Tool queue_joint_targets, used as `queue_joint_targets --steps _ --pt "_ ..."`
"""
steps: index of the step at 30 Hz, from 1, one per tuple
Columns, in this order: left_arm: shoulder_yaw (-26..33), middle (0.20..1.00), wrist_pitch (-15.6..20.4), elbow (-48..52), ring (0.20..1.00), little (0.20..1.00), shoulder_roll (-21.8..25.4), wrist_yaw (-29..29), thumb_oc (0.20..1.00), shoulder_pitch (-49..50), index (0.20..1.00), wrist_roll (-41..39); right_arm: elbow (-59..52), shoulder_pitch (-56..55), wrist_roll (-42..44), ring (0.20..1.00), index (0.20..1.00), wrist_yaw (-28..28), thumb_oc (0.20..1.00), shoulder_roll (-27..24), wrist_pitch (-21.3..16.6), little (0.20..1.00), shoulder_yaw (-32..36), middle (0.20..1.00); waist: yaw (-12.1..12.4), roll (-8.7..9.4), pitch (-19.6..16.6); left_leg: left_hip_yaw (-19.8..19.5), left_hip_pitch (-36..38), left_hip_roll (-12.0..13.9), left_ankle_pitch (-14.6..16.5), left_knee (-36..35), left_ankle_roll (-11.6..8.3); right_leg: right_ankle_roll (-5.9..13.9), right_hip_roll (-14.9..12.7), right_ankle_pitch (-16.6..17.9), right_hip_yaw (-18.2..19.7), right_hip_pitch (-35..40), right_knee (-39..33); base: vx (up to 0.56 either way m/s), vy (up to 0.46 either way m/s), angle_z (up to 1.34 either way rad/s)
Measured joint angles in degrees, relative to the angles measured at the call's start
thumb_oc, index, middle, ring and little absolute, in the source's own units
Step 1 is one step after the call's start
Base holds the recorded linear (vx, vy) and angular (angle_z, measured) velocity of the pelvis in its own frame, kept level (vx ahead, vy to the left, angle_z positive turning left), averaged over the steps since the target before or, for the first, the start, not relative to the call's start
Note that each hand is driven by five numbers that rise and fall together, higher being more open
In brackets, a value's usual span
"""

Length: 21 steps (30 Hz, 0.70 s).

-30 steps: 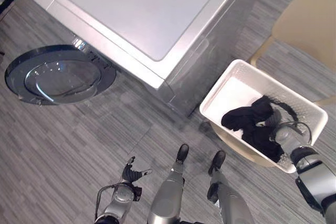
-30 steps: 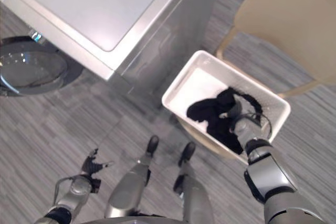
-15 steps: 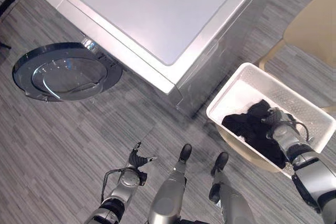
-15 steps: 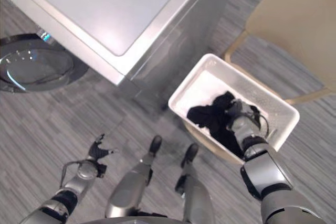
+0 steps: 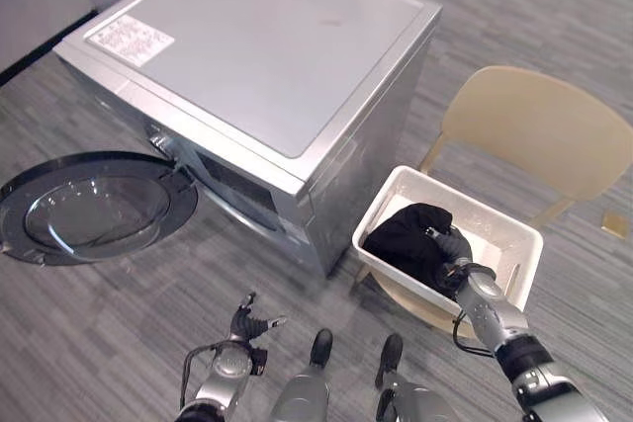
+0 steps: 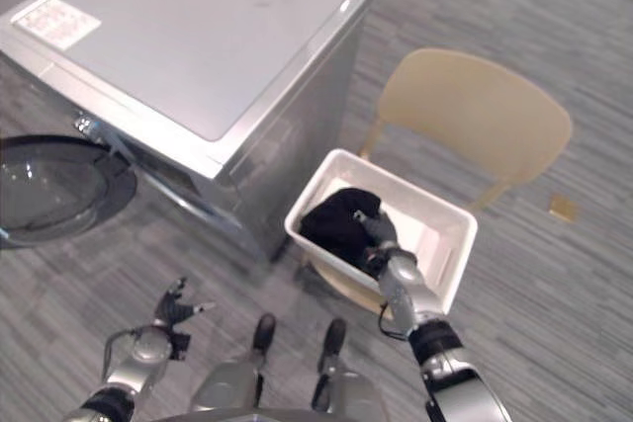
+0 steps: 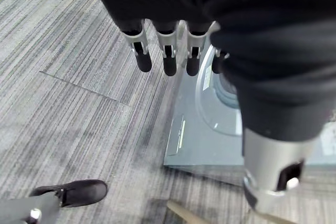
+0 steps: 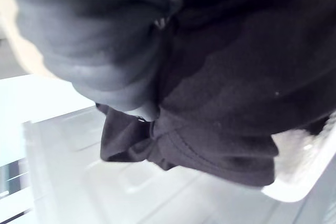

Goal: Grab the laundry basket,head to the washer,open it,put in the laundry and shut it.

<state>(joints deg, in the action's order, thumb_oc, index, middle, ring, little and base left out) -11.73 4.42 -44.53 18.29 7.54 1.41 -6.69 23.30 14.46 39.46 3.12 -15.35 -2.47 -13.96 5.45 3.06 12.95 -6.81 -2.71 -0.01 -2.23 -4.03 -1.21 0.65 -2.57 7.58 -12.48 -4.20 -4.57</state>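
The right robot hand (image 5: 457, 256) is down in the white basket (image 5: 524, 244), gripping the black clothes (image 5: 410, 236). The basket sits on a chair (image 5: 534, 135), right of the washer (image 5: 257, 76), whose door (image 5: 94, 207) is open. The left robot hand (image 5: 247, 323) hangs with fingers spread.

beige chair (image 5: 529, 140) on grey striped carpet (image 5: 119, 323); small tan square (image 5: 615, 225) nearby

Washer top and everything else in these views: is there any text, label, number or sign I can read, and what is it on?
Sticker on the washer top, near its front left corner: white with lines of red print, too small to read.
Washer front panel: no legible markings.
Basket, black laundry, chair, door: no text seen.
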Motion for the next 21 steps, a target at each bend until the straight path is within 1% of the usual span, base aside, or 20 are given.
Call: queue_joint_targets --steps 1,2,4,7,8,9,10,11,12,13,14,15,16,17,18,19,20,21 --pt "0.51 1.000 -0.10 0.76 1.000 1.000 0.04 -0.06 1.000 1.73 1.000 0.00 -3.15 -1.22 0.00 0.200 0.200 -0.83 0.200 0.00 -0.01 0.200 -0.27 0.200 -0.31 0.18 -0.59 0.36 0.98 -0.09 0.45 0.22 0.07 0.20 -0.08 -0.12 0.57 0.84 0.00 0.04 0.101 -0.58" --pt "1.04 1.000 -0.15 1.04 1.000 1.000 -0.04 -0.19 1.000 4.03 1.000 -0.08 -5.53 -2.51 0.00 0.200 0.200 -1.67 0.200 0.03 -0.41 0.200 -0.52 0.200 -0.53 0.45 -2.08 1.60 1.76 -0.08 1.23 0.17 0.12 0.35 -0.13 -0.25 1.47 1.22 -0.01 0.02 0.064 -0.46" --pt "1.32 1.000 -0.62 0.99 1.000 1.000 -0.10 -0.22 1.000 5.54 1.000 -1.09 -7.31 -2.86 -0.01 0.200 0.200 -2.41 0.200 -0.42 -0.42 0.200 -0.45 0.200 -0.35 0.89 -3.26 2.99 2.13 0.30 1.71 -0.03 0.81 0.40 -0.13 -0.21 2.93 1.39 0.01 0.00 0.036 -0.36" --pt "1.47 1.000 -1.23 2.29 1.000 1.000 -0.17 -0.27 1.000 5.79 1.000 -2.08 -12.42 -4.45 -0.09 0.200 0.200 -3.15 0.200 -2.83 0.04 0.200 -0.34 0.200 -0.17 1.25 -3.84 2.98 2.83 -0.06 1.65 0.01 1.20 0.91 -0.39 0.04 3.44 1.85 0.47 -0.15 -0.027 -0.03" --pt "1.42 1.000 -1.26 3.32 1.000 1.000 -0.18 -0.25 1.000 5.30 1.000 -2.06 -14.46 -4.61 -0.08 0.200 0.200 -3.48 0.200 -3.34 -0.52 0.200 -0.22 0.200 -0.27 1.13 -3.81 2.07 2.47 -0.14 0.69 1.00 1.76 1.55 -0.28 -0.43 3.42 1.30 2.98 -0.29 -0.062 0.24" --pt "1.35 1.000 -1.33 3.93 1.000 1.000 -0.19 -0.27 1.000 4.58 1.000 -2.06 -14.87 -4.61 -0.08 0.200 0.200 -3.48 0.200 -3.35 -0.90 0.200 -0.11 0.200 -0.43 0.88 -3.70 1.27 2.15 -0.05 0.64 1.80 1.81 2.49 -0.30 -1.49 4.06 0.90 5.11 -0.41 -0.131 0.61" --pt "1.26 1.000 -1.31 5.76 1.000 1.000 0.06 -0.24 1.000 3.33 1.000 -2.06 -15.05 -4.69 -0.09 0.200 0.200 -3.54 0.200 -3.46 -1.46 0.200 -0.14 0.200 -0.52 0.85 -3.71 -0.11 1.66 -0.07 1.34 2.96 2.10 3.65 -0.46 -4.56 6.99 -0.12 9.20 -0.32 -0.110 0.72" --pt "1.30 1.000 -1.45 7.72 1.000 1.000 0.27 -0.14 1.000 2.07 1.000 -2.12 -15.43 -4.49 -0.34 0.200 0.200 -3.37 0.200 -3.37 -1.49 0.200 0.18 0.200 0.01 0.23 -3.36 -0.79 0.37 0.15 -0.65 4.10 2.18 3.52 -0.45 -8.24 9.26 -1.80 14.78 -0.28 -0.130 1.00" --pt "1.15 1.000 -1.56 10.79 1.000 1.000 0.20 -0.09 1.000 1.49 1.000 -2.14 -16.62 -4.55 -0.64 0.200 0.200 -3.11 0.200 -3.60 -1.50 0.200 1.22 0.200 -0.17 0.07 -3.57 -2.47 -2.22 0.20 -1.47 6.74 1.72 3.61 0.58 -12.09 11.95 -4.39 24.93 -0.25 -0.189 1.15" --pt "0.36 1.000 -0.60 15.58 1.000 1.000 0.76 0.00 1.000 0.75 1.000 -2.13 -18.30 -4.32 -0.71 0.200 0.200 -2.95 0.200 -4.17 -2.06 0.200 1.93 0.200 -0.19 -1.21 -3.89 -2.58 -3.20 1.20 -1.08 6.92 2.07 4.43 2.23 -15.81 12.98 -5.00 32.76 -0.24 -0.190 1.19" --pt "-0.03 1.000 -0.38 18.67 1.000 1.000 1.84 0.28 1.000 0.44 1.000 -2.20 -18.90 -3.36 -0.72 0.200 0.200 -2.65 0.200 -3.66 -2.46 0.200 1.81 0.200 0.60 -1.22 -3.88 -1.93 -3.87 0.82 -1.54 6.75 1.51 4.17 2.61 -17.34 13.49 -3.82 32.82 -0.29 -0.237 0.84" --pt "-0.55 1.000 -0.17 22.88 1.000 1.000 3.14 0.77 1.000 0.74 1.000 -2.18 -20.03 -2.37 -0.72 0.200 0.200 -2.18 0.200 -2.70 -3.04 0.200 1.93 0.200 1.60 -0.15 -4.05 -1.60 -4.76 0.38 -1.30 6.87 1.09 3.39 2.25 -19.54 14.82 -2.16 29.01 -0.26 -0.189 0.28" --pt "-0.72 1.000 0.72 24.71 1.000 1.000 3.65 1.21 1.000 0.94 1.000 -2.19 -20.04 -0.92 -0.72 0.200 0.200 -2.05 0.200 -1.63 -3.58 0.200 1.54 0.200 2.95 -0.19 -4.05 -1.64 -5.78 0.29 -1.83 6.80 0.41 1.78 1.81 -20.96 14.65 -0.34 24.57 -0.36 -0.222 0.04" --pt "-0.32 1.000 0.50 25.77 1.000 1.000 3.00 1.73 1.000 0.37 1.000 -2.31 -20.01 1.85 -0.71 0.200 0.200 -1.66 0.200 -1.35 -3.90 0.200 0.11 0.200 4.43 -2.76 -3.35 -2.51 -7.26 1.71 -4.08 6.96 -1.19 0.72 3.72 -20.30 13.99 0.53 19.91 -0.37 -0.202 0.06" --pt "-0.52 1.000 0.53 26.99 1.000 1.000 2.85 1.70 1.000 0.62 1.000 -2.29 -20.24 2.41 -0.70 0.200 0.200 -1.33 0.200 -1.49 -4.13 0.200 -0.75 0.200 4.25 -3.56 -3.62 -3.27 -8.49 2.12 -5.53 6.78 -2.45 0.03 4.78 -19.33 14.02 0.32 17.88 -0.34 -0.152 0.29" --pt "-1.03 1.000 1.05 28.37 1.000 1.000 2.22 1.71 1.000 1.13 1.000 -2.27 -20.38 2.79 -0.70 0.200 0.200 -0.69 0.200 -1.69 -4.49 0.200 -2.16 0.200 4.67 -5.47 -3.98 -4.24 -9.19 3.69 -5.23 5.39 -3.14 -1.48 6.87 -17.59 13.33 0.52 16.02 -0.36 -0.149 0.47" --pt "-1.72 1.000 1.11 28.41 1.000 1.000 2.02 1.72 1.000 0.90 1.000 -2.27 -20.39 2.79 -0.70 0.200 0.200 -0.40 0.200 -1.70 -4.77 0.200 -2.75 0.200 4.72 -6.38 -4.00 -4.81 -9.29 4.47 -5.00 4.10 -3.55 -1.80 8.33 -16.87 12.81 0.23 16.26 -0.36 -0.076 0.82" --pt "-3.73 1.000 1.20 28.44 1.000 1.000 1.51 1.75 1.000 0.26 1.000 -2.27 -20.34 2.62 -0.73 0.200 0.200 0.05 0.200 -1.87 -4.90 0.200 -3.88 0.200 3.95 -6.73 -3.94 -5.79 -10.37 5.49 -3.94 2.55 -4.22 -3.56 9.60 -16.87 11.27 -0.76 17.53 -0.32 -0.017 0.80"
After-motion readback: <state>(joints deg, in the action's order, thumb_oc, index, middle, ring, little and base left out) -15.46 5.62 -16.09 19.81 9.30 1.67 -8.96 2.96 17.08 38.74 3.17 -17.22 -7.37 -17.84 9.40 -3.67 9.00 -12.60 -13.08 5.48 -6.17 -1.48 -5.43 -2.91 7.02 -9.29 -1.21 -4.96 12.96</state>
